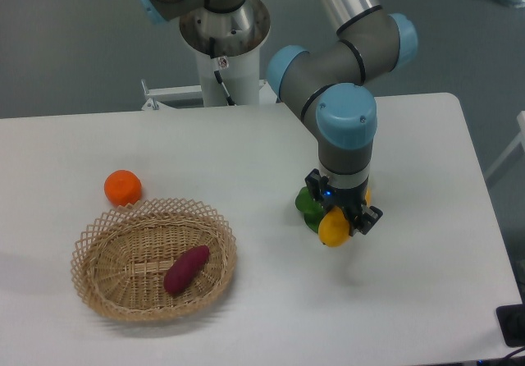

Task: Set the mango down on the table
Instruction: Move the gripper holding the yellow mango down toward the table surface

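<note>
The mango (pixel 332 230) is a smooth yellow fruit, seen end-on, held in my gripper (pixel 340 220) well above the white table (pixel 246 153). My gripper points straight down at the table's right-centre and is shut on the mango, its dark fingers on either side of the fruit. Most of the mango's length is hidden under the gripper body.
A green vegetable (pixel 308 205) lies on the table right behind the gripper, lower than the mango and not touching it. A round orange fruit (pixel 123 188) sits at the left. The wicker basket (pixel 107 296) at front left holds a purple sweet potato (pixel 186 269).
</note>
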